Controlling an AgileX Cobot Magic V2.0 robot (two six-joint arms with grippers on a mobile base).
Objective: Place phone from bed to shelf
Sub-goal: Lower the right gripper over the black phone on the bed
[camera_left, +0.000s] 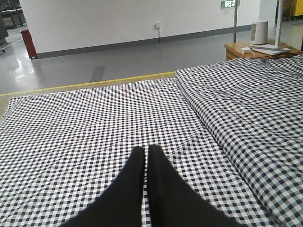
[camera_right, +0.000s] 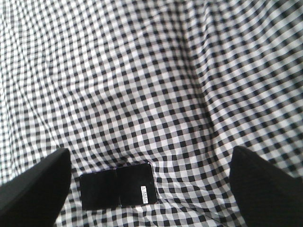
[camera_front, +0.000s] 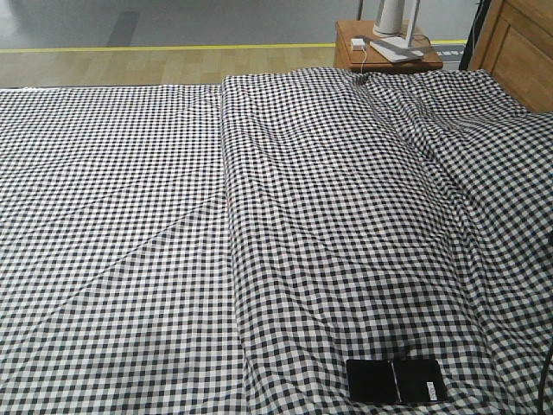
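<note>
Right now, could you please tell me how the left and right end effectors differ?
The left end effector is fully shut; the right end effector is wide open. The left looks across the bed; the right looks down over the phone. Both are black and hold nothing.

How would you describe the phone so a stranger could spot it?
Start at the big bed covered in black-and-white check. Near its closest edge, right of the long fold, lies the phone. It is the only solid black slab there, creased across the middle, with a white sticker.
</note>
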